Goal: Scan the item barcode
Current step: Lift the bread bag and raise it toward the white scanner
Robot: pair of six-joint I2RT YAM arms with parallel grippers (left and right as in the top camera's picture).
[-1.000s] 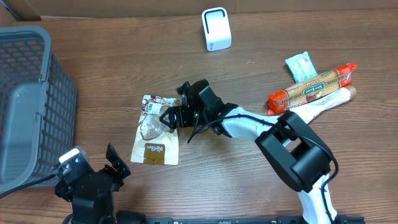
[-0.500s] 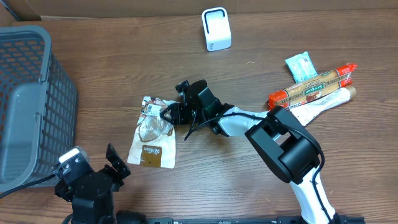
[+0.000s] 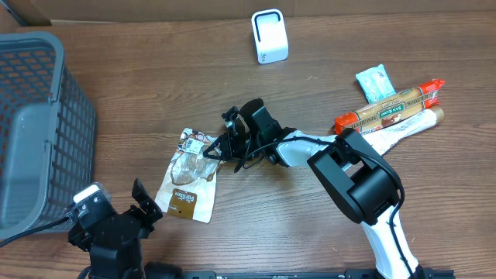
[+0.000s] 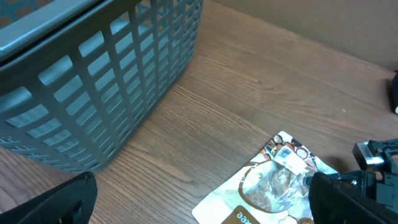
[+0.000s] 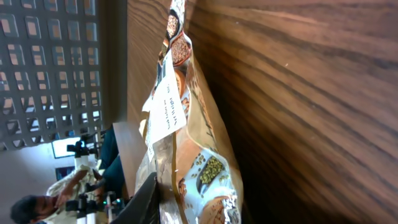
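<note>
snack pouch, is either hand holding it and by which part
The right hand pinches the snack pouch by its right edge, near the top end; the left hand is open and holds nothing.

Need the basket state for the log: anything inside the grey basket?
Grey basket: overhead shows only bare floor, no items. Its left part runs off the frame, so that is unseen.
</note>
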